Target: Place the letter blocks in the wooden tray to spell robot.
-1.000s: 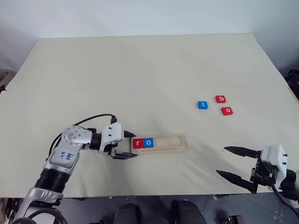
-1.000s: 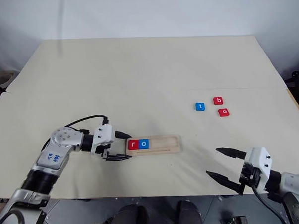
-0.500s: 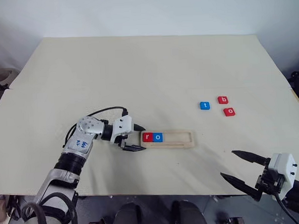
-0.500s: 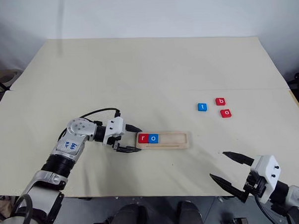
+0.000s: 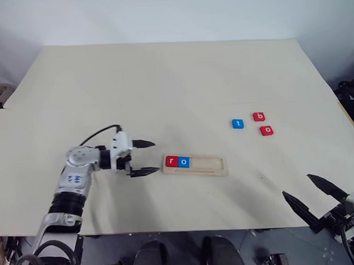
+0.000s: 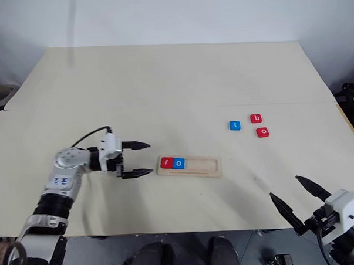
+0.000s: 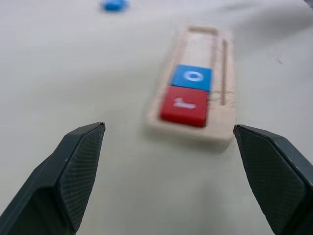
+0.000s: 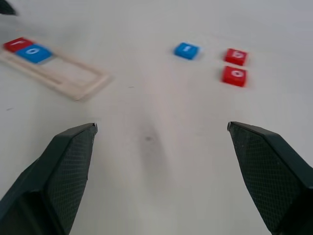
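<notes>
From the head camera I see the tray (image 5: pixel 195 165), a pale wood strip on the table (image 5: pixel 163 86), with red r (image 5: pixel 171 161) and blue o (image 5: pixel 183 162) at its left end. Blue t (image 5: pixel 238 124), red b (image 5: pixel 258 116) and a red o (image 5: pixel 267 130) lie well right of the tray. Left gripper (image 5: pixel 144 157) gapes empty just left of it.

Left wrist: r (image 7: pixel 184 106) touches o (image 7: pixel 192 78).

Right wrist: right gripper (image 8: pixel 161 129) wide, empty, the tray off to the upper left.

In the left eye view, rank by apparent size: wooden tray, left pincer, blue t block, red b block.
1. Pale wooden tray
2. Left pincer, open, somewhat smaller
3. Blue t block and red b block: look alike, unranked
</notes>
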{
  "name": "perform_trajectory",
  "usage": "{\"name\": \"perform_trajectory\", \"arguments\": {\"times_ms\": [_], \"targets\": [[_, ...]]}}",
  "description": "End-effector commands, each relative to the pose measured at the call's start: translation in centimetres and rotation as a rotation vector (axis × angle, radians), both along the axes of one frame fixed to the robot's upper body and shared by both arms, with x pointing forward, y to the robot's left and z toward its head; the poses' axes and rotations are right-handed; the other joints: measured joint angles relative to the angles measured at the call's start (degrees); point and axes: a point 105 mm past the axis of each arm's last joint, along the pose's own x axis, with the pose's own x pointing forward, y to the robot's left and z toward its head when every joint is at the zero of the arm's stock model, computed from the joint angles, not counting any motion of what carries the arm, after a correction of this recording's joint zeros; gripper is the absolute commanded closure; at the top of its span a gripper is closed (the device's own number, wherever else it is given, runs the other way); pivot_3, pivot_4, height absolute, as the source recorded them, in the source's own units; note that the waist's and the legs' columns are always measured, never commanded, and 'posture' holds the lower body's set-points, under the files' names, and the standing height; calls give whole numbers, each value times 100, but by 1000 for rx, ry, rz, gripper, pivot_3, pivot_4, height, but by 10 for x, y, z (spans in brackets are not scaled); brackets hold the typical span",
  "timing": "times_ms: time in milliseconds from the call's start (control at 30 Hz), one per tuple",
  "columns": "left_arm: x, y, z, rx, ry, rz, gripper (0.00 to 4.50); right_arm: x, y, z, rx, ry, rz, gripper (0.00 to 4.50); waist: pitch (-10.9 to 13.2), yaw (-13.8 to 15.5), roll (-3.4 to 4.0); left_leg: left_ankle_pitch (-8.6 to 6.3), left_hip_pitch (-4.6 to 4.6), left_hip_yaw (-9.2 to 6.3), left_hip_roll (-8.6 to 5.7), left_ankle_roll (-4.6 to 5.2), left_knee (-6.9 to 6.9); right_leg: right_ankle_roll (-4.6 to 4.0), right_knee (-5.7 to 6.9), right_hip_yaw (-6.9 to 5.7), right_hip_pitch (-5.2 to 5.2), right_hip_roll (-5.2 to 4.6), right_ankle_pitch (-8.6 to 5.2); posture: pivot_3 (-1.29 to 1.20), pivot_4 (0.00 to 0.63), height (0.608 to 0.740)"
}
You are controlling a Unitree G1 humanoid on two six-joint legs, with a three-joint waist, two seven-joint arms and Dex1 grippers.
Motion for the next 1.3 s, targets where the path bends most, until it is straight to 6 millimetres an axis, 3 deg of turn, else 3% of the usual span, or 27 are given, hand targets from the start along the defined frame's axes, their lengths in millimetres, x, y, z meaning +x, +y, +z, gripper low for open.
{"name": "perform_trajectory", "arguments": {"times_ms": [33,200,333,500,800,933,1300], "targets": [[-14,8,17,-66,-107,-6,30,2,-18,8,-29,-72,-97,0,0,2,1,0,2,-2,0,0,0,0,0,1,2,-1,0,0,150,740],[-34,6,20,-106,-20,-39,30,19,-16,1,-39,-70,-98,0,1,43,3,-1,0,-2,0,1,-1,0,0,2,-1,-1,0,0,150,740],[-39,-7,30,-148,-32,-56,30,52,-16,7,-38,7,-166,0,0,34,5,0,3,-1,0,1,2,-1,5,8,1,-2,0,0,150,740],[-52,-17,30,-159,20,-90,30,95,-8,34,-9,65,-183,0,-1,-34,14,3,2,-3,4,-6,-1,-8,17,8,-8,2,-3,0,150,740],[-47,-27,32,-165,-33,-36,30,153,3,46,16,204,-248,0,0,-65,14,3,-6,-2,0,-6,-1,-8,7,3,-7,-1,-3,0,150,740],[-49,-32,31,-170,-26,-43,30,166,17,46,-4,219,-209,0,0,-84,14,3,-11,3,1,-6,-3,-8,2,-1,-10,0,-3,0,150,740],[-45,-37,37,-187,-54,-41,30,179,28,46,-17,245,-225,0,0,-90,14,4,-13,4,1,-6,-3,-7,2,-3,-11,0,-3,0,150,740]]}}
